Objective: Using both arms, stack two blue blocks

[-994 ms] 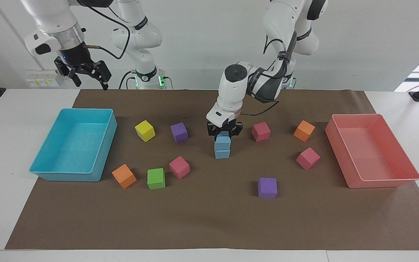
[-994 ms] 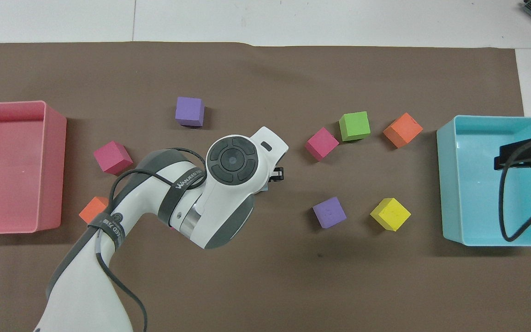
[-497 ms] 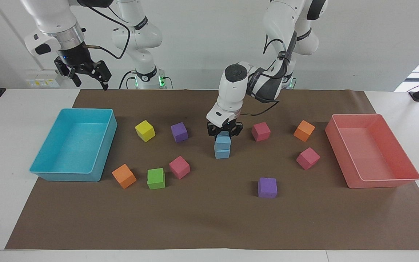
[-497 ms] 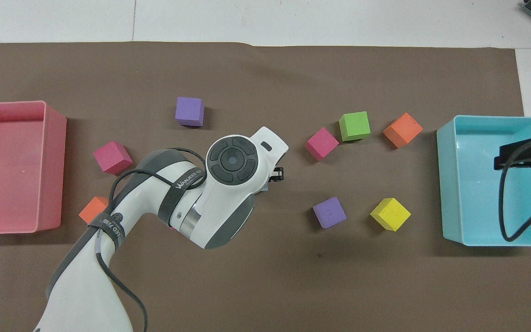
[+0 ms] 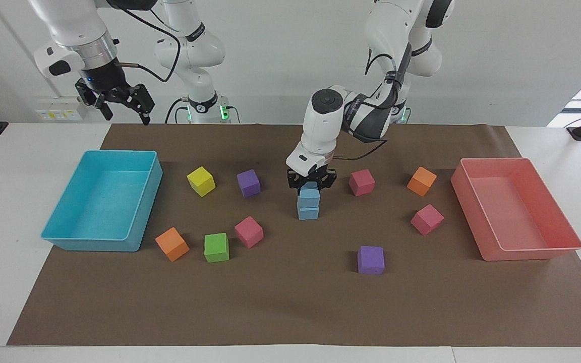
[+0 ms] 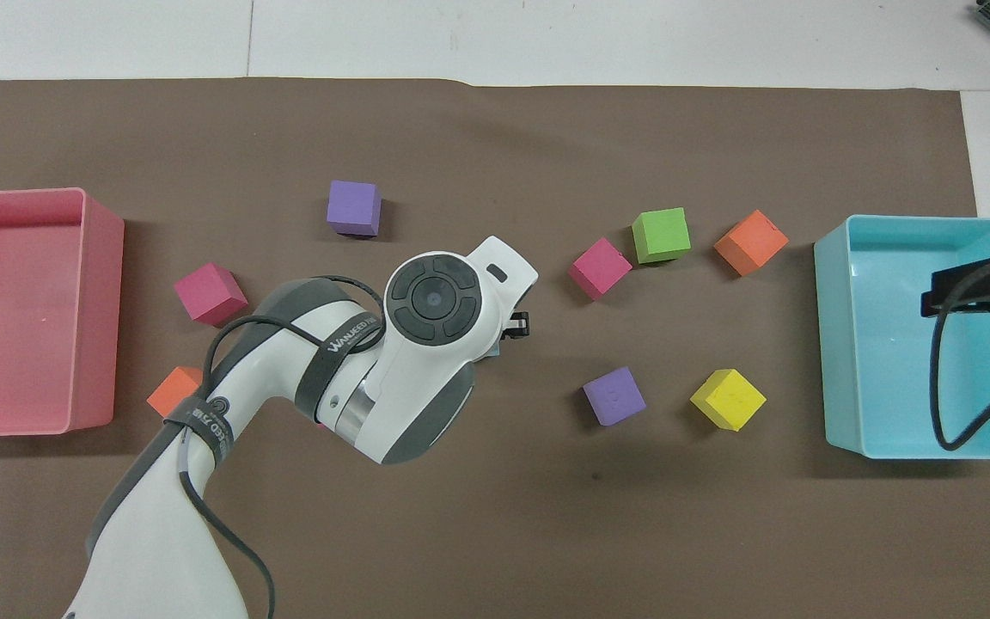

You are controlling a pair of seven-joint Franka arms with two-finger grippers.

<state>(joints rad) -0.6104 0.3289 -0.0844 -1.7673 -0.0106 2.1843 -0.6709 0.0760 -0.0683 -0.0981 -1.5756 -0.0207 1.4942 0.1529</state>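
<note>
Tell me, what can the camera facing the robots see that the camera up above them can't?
Only the facing view shows the two blue blocks stacked, with the left gripper shut on the top one; from above, the left arm covers the stack. Only the overhead view shows the right gripper hanging over the turquoise tray. Both views show the pink tray, the brown mat, and the yellow cube.
</note>
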